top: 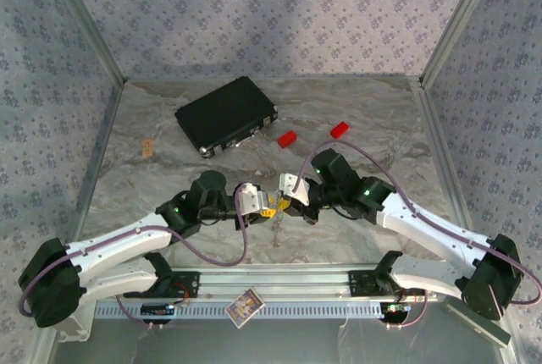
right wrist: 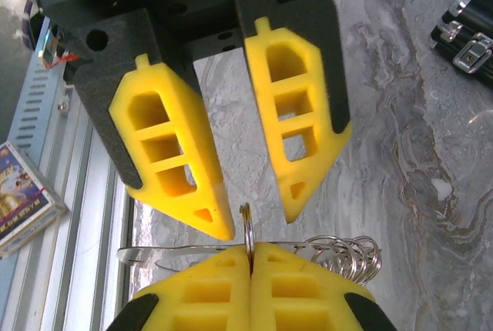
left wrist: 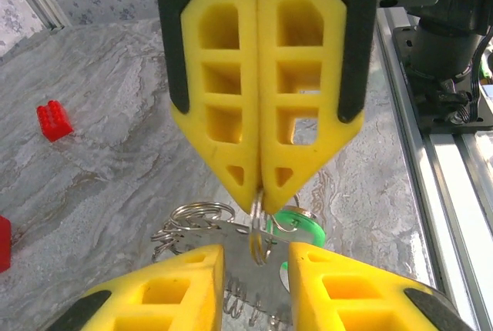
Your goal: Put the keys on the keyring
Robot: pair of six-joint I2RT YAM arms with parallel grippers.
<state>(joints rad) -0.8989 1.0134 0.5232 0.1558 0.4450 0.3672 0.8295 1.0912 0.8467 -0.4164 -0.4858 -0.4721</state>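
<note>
Yellow latticed plastic fingers meet well above the near part of the grey marble-patterned desk, just past the ridged aluminium rail where a small glossy printed card lies. The right gripper is pressed fully together on the thin silvery wire keyring, holding it upright and edge-on. The left gripper faces it with jaws a narrow way apart, one tip on either side of the ring's top, clamping nothing. Beside the ring sit a flat, dull steel plate with small wire rings along its edges, a round bright green plastic key head and a springy bunch of coiled wire rings. Whether the green key is already threaded, I cannot tell. This looks like a handover from the right gripper to the left. Next, the left gripper probably needs a fine, firm pinch on a slippery key while the right steadies the ring. Farther off lie two small red studded plastic blocks and, beyond, a flat black rectangular case with metal latches.
</note>
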